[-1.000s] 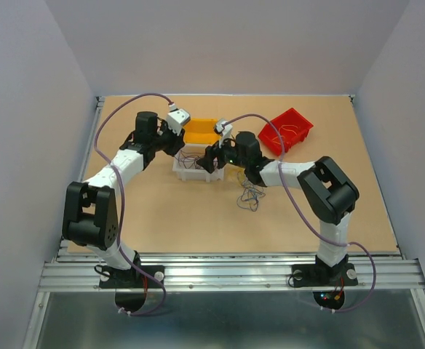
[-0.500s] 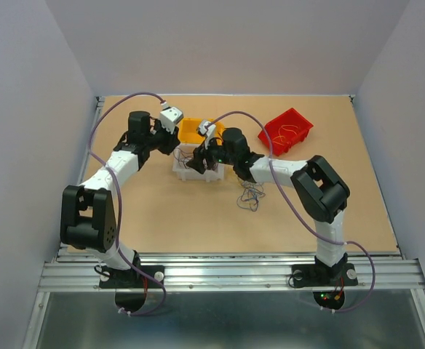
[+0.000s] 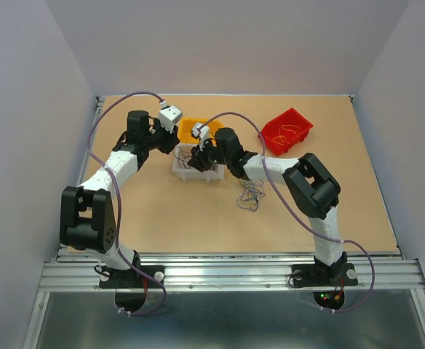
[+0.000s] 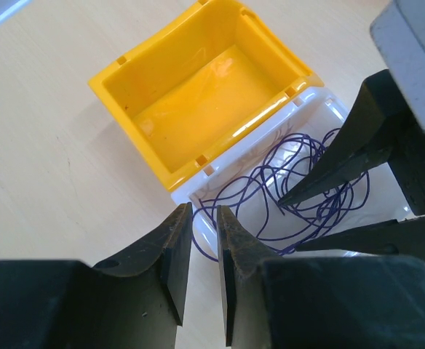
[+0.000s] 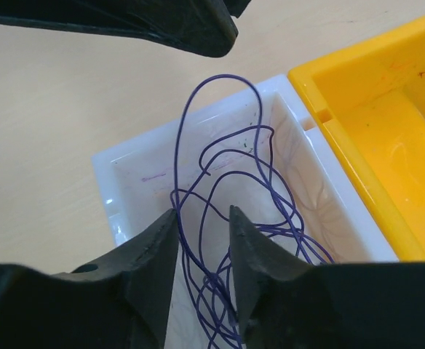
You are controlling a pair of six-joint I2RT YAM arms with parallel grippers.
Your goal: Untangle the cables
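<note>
Top view: both arms reach over the table (image 3: 161, 211) to a white tray (image 3: 185, 173) that touches a yellow bin (image 3: 191, 129). The left claw (image 3: 177, 145) sits at the tray's left end and the right claw (image 3: 196, 161) is over its middle. A red bin (image 3: 300, 125) stands well apart at the right with a thin orange-yellow strand in it. A small knotted clump of cables (image 3: 250, 195) lies on the bare table near the right forearm. Left wrist view: the left claw's jaws are only a narrow slit apart, with nothing seen held between them, hovering at the tray's near rim. The yellow bin is empty. A purple cable (image 4: 300, 182) lies in loose loops in the tray, and the right claw's two tapered fingers (image 4: 322, 174) straddle some of those loops. Right wrist view: the right claw's jaws are partly apart, purple strands run up between them, and no pinch is visible. Judgement: the step in hand is handling the freed purple cable in the tray. The task looks partly done, since the clump remains knotted. For a lift, the next move needs the right jaws to come fully together, the wire being hair-thin. For a withdrawal, it needs a straight pull-out so no loop snags a finger. After that, attention goes to the clump.
</note>
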